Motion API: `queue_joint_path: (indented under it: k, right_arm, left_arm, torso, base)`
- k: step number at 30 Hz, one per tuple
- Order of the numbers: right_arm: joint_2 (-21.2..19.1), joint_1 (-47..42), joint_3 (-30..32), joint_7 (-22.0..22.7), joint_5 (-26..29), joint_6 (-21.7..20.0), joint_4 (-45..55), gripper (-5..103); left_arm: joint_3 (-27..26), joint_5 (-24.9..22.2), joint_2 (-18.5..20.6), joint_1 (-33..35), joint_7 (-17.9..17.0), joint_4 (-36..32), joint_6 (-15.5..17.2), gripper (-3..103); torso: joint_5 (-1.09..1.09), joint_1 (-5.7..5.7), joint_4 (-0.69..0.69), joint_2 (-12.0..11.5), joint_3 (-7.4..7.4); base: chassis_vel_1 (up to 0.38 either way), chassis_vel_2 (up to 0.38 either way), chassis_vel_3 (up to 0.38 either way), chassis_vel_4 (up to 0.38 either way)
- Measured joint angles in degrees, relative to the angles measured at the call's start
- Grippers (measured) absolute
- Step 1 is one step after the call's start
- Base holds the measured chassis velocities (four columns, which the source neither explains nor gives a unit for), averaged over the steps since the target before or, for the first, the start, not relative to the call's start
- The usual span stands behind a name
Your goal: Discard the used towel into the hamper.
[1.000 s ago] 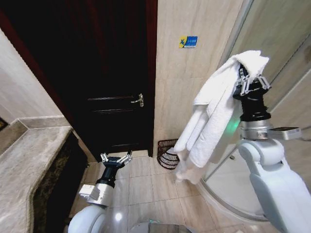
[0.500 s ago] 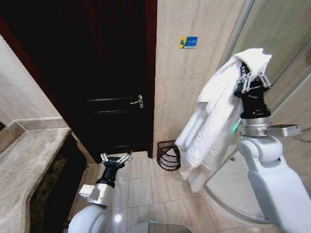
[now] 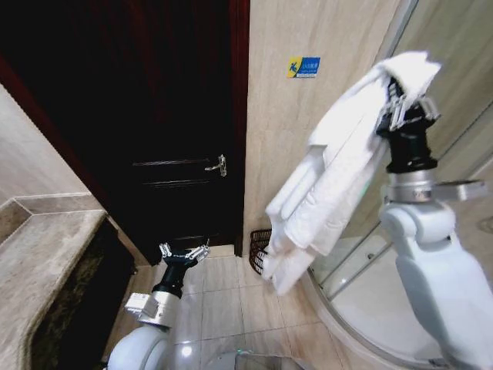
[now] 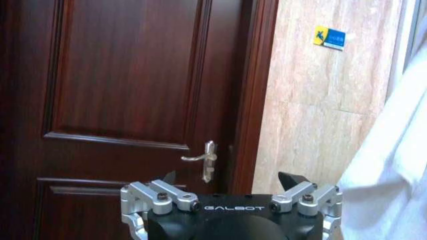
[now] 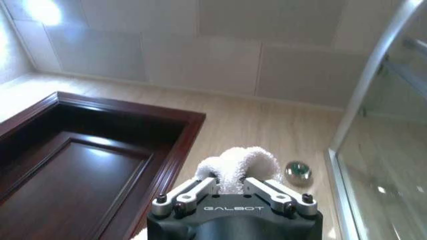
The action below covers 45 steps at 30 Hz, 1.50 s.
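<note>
The right gripper [image 3: 407, 104] is raised high on the robot's right side, its fingers pinched shut on a bunched fold of the white towel [image 3: 331, 177]. From the right wrist view the towel [image 5: 239, 167] bulges out as a soft lump between the closed fingers, with the ceiling panels and the top of the door frame beyond. The rest of the cloth hangs in long folds down and toward the robot's left, its lowest corner dangling in front of the hamper [image 3: 259, 247].

The hamper stands on the tiled floor at the foot of the beige wall, just beside the dark wooden door [image 3: 154, 116]. Only its left part shows; the hanging towel covers the remainder, so the rim and inside cannot be made out. The towel is still outside it.

A blue and yellow sticker [image 3: 303, 67] sits on the wall above. The door carries a metal handle [image 3: 216, 164]. To the robot's right a curved glass shower screen [image 3: 454, 166] runs down to a rounded shower base [image 3: 370, 301]. On the robot's left is a stone counter [image 3: 38, 262].

The left gripper [image 3: 183, 252] is held at about the height of the door handle, pointing at the door, its fingers spread wide with nothing between them. In the left wrist view the fingers [image 4: 291, 180] frame the door handle [image 4: 203, 158], and the towel [image 4: 393, 175] fills one edge.
</note>
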Motion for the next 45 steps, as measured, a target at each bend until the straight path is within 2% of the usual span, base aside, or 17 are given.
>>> queue_joint_path:
  k: [3, 10, 19, 23, 25, 27, 33, 45]
  right_arm:
    - [-0.1, 5.1, -1.6, -0.4, 0.6, -0.4, -3.1, 4]
    - [1.5, 9.7, -4.3, -0.9, 0.5, 0.0, -7.7, 4]
    - [4.3, 12.2, -6.1, -3.7, -1.4, 3.8, -13.8, 4]
    - [5.5, 12.7, -6.7, -3.2, -2.9, 4.9, -15.9, 4]
    - [6.8, 14.5, -7.0, -2.4, -6.5, 8.1, -19.2, 4]
    - [7.1, 14.9, -7.0, -2.4, -7.1, 8.5, -20.1, 4]
    - [7.8, 15.5, -7.1, -2.0, -8.3, 6.5, -22.4, 4]
    - [8.6, 16.5, -8.1, -2.8, -8.1, 6.6, -24.3, 4]
  left_arm:
    - [0.0, 0.0, 0.0, 0.0, 0.0, 0.0, 0.0, 100]
    - [0.0, 0.0, 0.0, 0.0, 0.0, 0.0, 0.0, 100]
    - [0.0, 0.0, 0.0, 0.0, 0.0, 0.0, 0.0, 100]
    - [0.0, 0.0, 0.0, 0.0, 0.0, 0.0, 0.0, 100]
    - [0.0, 0.0, 0.0, 0.0, 0.0, 0.0, 0.0, 100]
    - [0.0, 0.0, 0.0, 0.0, 0.0, 0.0, 0.0, 100]
    - [0.0, 0.0, 0.0, 0.0, 0.0, 0.0, 0.0, 100]
    - [0.0, 0.0, 0.0, 0.0, 0.0, 0.0, 0.0, 100]
  torso:
    - [0.00, 0.01, 0.00, 0.0, 0.00]
    - [0.02, 0.03, 0.00, 0.0, 0.01]
    - [0.02, 0.03, 0.00, 0.0, 0.01]
    - [0.02, 0.03, -0.01, 0.0, 0.01]
    - [0.01, 0.03, 0.00, 0.0, 0.01]
    - [0.00, 0.03, 0.01, 0.0, 0.01]
    - [0.02, 0.03, 0.00, 0.0, 0.01]
    - [0.01, 0.02, -0.01, 0.0, 0.00]
  base:
    - [0.000, 0.000, 0.000, 0.000]
    - [0.000, 0.000, 0.000, 0.000]
    - [0.000, 0.000, 0.000, 0.000]
    - [0.000, 0.000, 0.000, 0.000]
    - [0.000, 0.000, 0.000, 0.000]
    - [0.000, 0.000, 0.000, 0.000]
    - [0.000, 0.000, 0.000, 0.000]
    - [0.000, 0.000, 0.000, 0.000]
